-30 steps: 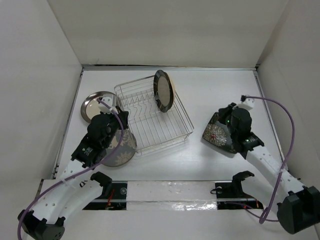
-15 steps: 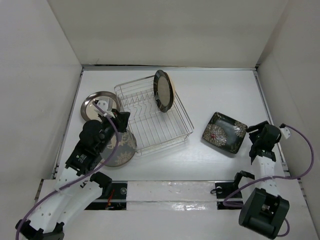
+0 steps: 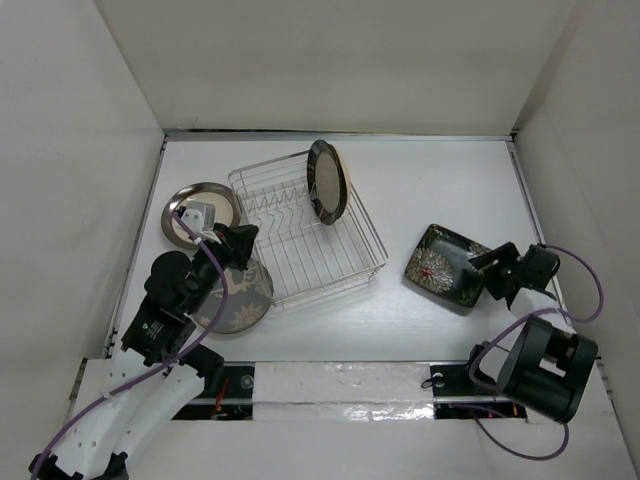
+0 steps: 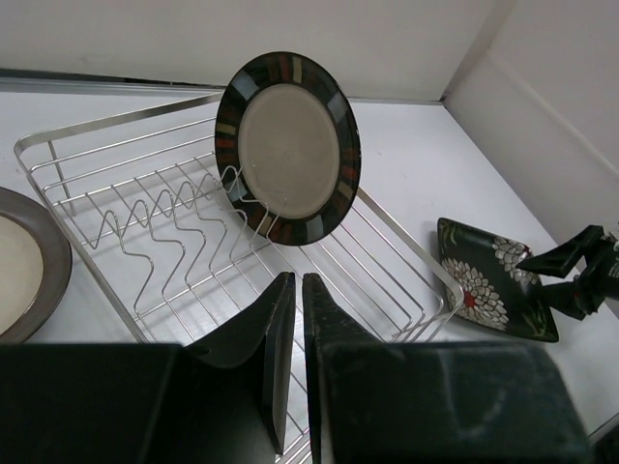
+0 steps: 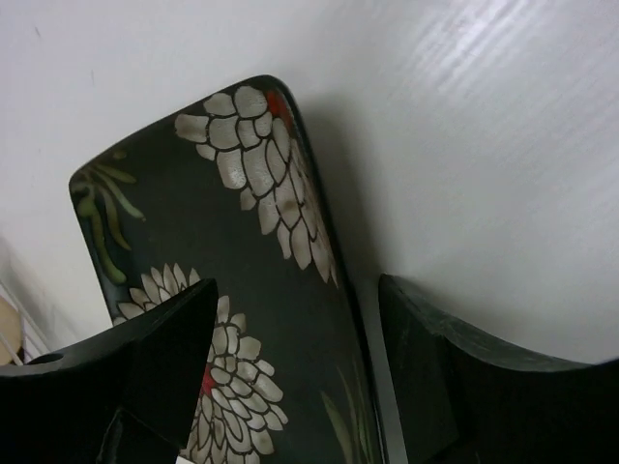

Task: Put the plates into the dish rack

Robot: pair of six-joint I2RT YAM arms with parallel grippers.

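The silver wire dish rack (image 3: 345,272) (image 4: 116,121) holds one dark-rimmed round plate (image 3: 327,181) (image 4: 288,147) upright among its prongs. A silver-rimmed plate (image 3: 195,205) (image 4: 24,261) lies flat left of the rack. A grey patterned plate (image 3: 250,290) lies under my left arm. My left gripper (image 3: 240,243) (image 4: 298,280) hangs above the middle of the rack's left edge, its jaws a thin slit apart and empty. The black squarish floral plate (image 3: 447,265) (image 5: 251,290) lies flat on the right. My right gripper (image 3: 497,270) (image 5: 298,290) stands open astride its right edge, one finger over the plate, the other outside.
White walls close in the table at the left, back and right. The right wall is close behind my right arm. A taped strip (image 3: 340,382) runs along the near edge between the arm bases.
The floral plate lay flat and still; my right gripper opened, swung right, then came back to the plate's right edge. My left arm rose a little.
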